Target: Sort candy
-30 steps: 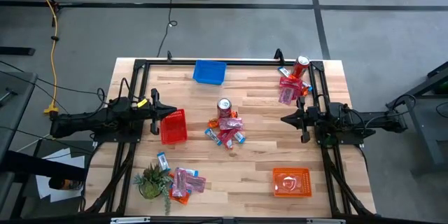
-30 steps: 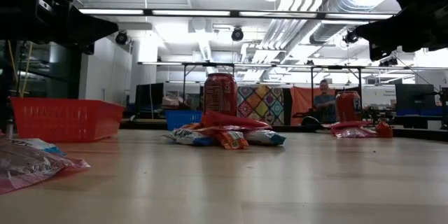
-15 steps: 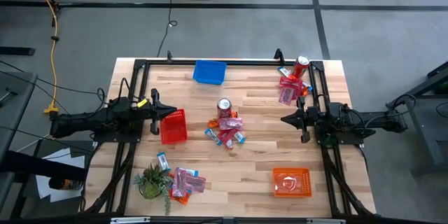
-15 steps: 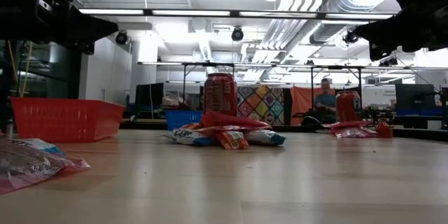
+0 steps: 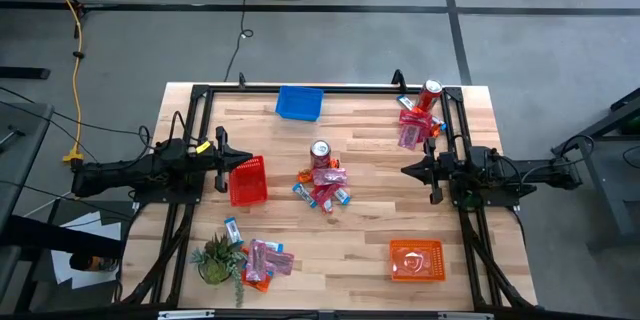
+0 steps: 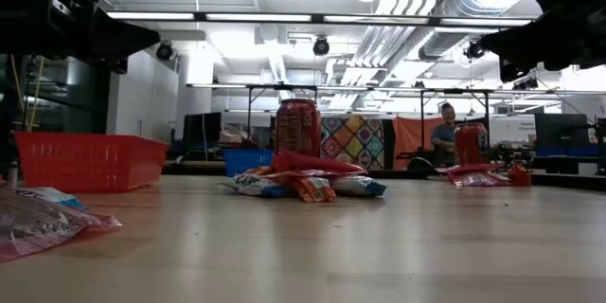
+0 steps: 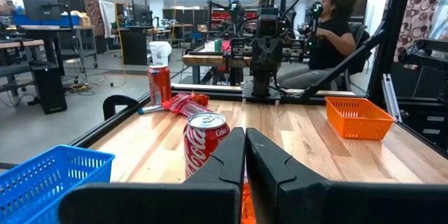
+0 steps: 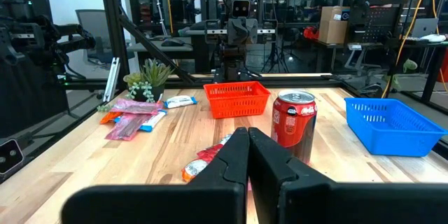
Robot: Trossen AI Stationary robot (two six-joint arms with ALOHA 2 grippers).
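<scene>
Wrapped candy lies in three heaps: mid-table [image 5: 324, 190] beside a red can [image 5: 320, 151], at the near left [image 5: 264, 258] by the plant [image 5: 214, 260], and at the far right [image 5: 412, 126] by a second can [image 5: 430, 94]. My left gripper [image 5: 238, 163] is shut and empty, raised over the far edge of the red basket [image 5: 248, 182]; its shut fingers show in the left wrist view [image 7: 245, 133]. My right gripper [image 5: 405, 170] is shut and empty, raised to the right of the middle heap [image 8: 210, 161]; its shut fingers show in the right wrist view [image 8: 248, 133].
A blue basket [image 5: 299, 102] stands at the far edge and an orange basket [image 5: 416, 260], with something flat inside, at the near right. Bare wood lies between the heaps. A black frame [image 5: 300, 88] runs along the table's edges. A person [image 7: 332, 35] sits beyond the right side.
</scene>
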